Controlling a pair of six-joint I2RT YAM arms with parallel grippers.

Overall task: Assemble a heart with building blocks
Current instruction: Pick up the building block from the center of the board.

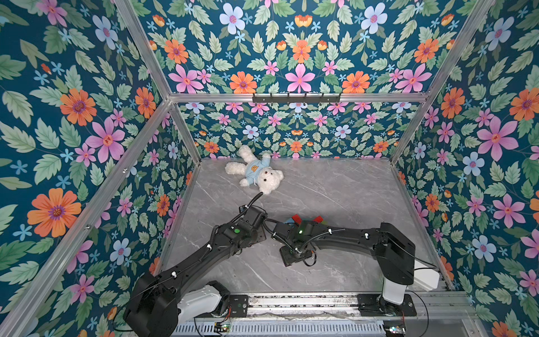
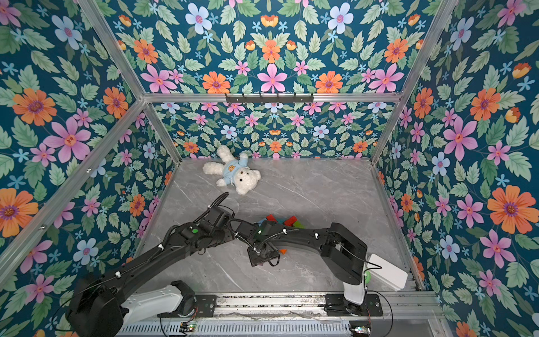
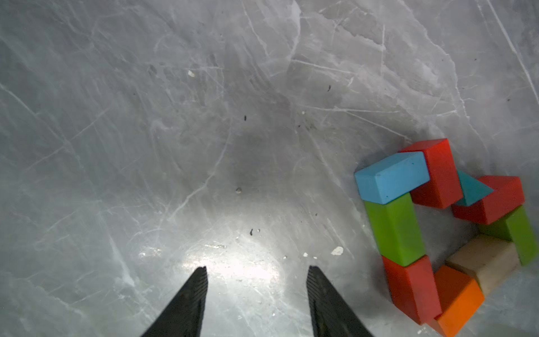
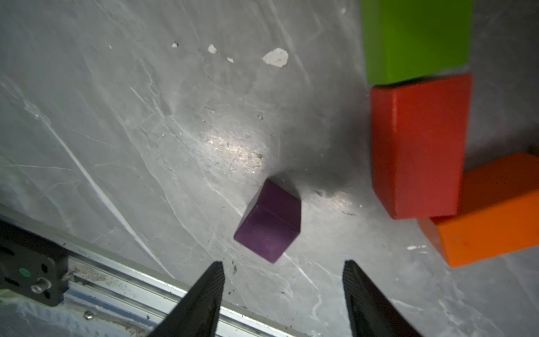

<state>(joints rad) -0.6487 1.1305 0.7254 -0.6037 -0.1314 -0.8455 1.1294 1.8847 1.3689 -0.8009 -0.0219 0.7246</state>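
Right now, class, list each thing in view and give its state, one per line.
heart: outline laid flat, tip cube missing.
purple cube: loose, apart from the heart.
left gripper: open, empty.
right gripper: open, empty, just short of the purple cube.
teddy bear: lying face up.

Three red wooden bricks [image 3: 440, 175] [image 3: 495, 201] [image 3: 408, 289] and two green wooden bricks [image 3: 393, 230] [image 3: 522, 233] show. One each: light blue brick [image 3: 390, 181], orange brick [image 3: 460, 303], plain-wood brick [image 3: 484, 259], teal triangle [image 3: 472, 191], purple cube [image 4: 269, 221]. One white plush teddy bear [image 1: 256, 173].
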